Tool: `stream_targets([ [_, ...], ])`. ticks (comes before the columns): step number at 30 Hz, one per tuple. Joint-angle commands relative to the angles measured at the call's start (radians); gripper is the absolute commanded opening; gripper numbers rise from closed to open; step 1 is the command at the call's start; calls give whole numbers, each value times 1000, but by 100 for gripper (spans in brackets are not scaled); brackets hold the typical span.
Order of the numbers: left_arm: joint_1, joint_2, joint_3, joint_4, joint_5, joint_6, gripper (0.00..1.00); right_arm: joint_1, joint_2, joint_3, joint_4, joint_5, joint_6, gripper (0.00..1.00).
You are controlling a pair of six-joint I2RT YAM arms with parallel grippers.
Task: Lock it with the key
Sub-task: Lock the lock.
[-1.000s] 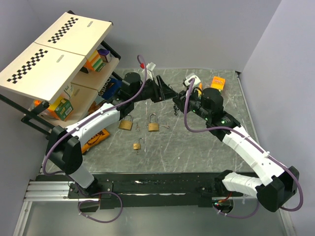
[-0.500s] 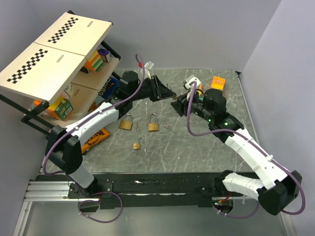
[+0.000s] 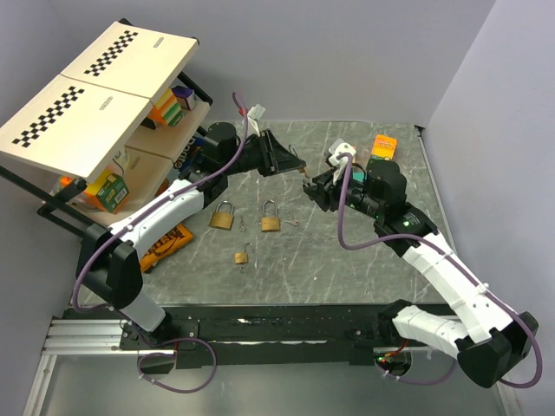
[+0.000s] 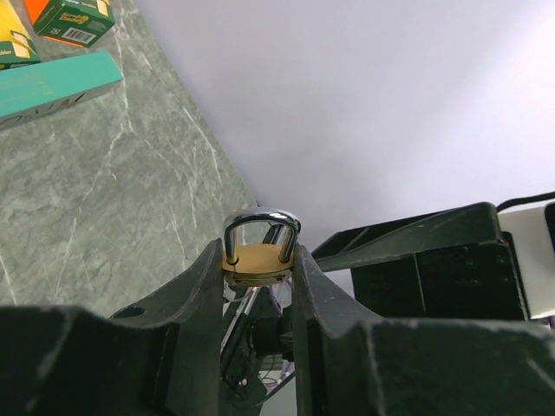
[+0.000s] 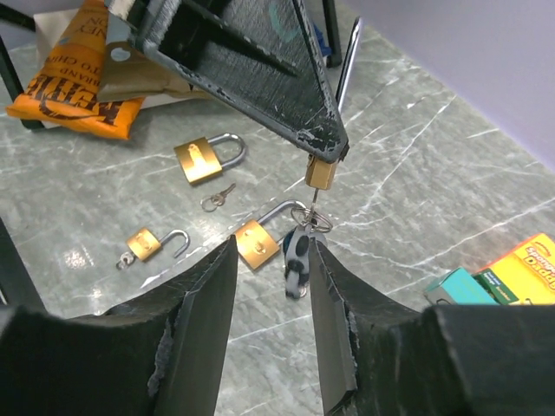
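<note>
The left gripper [image 4: 257, 260] is clenched on a small brass padlock [image 4: 259, 243] (flat-sided body, polished chrome U-shackle), which it holds in the air above the grey, white-veined marble table [image 5: 416, 199]. The key [image 5: 297, 256] is a small dark metal bunch on a thin wire ring; it hangs from the padlock's underside, 1 slim blade running up into the base, between the matte black fingers of the right gripper [image 5: 273, 251] — jaws apart, marble visible in the gap. On the table lie 3 loose padlocks [image 5: 206, 158] of the same brass — 1 with its shackle swung open.
</note>
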Motion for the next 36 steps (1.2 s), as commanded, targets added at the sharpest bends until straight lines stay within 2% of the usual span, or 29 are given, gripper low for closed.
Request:
stream_targets([
  [1,-2,-56,1,50,31,-3,1,-6,23,57,41,-11,-3,43],
  [14,-2,-68,-5,50,29,5,1,-3,103,103,73,11,-15,29],
  [17,1,-68,-2,44,26,8,1,-5,112,106,70,11,-17,14],
  [23,22,-61,1,22,-6,-9,1,0,98,93,42,-20,-47,0],
  [28,36,-48,19,25,-38,-38,1,8,72,64,39,-11,-75,0],
  [36,96,7,128,-21,-147,-74,1,26,13,-3,27,11,-75,0],
])
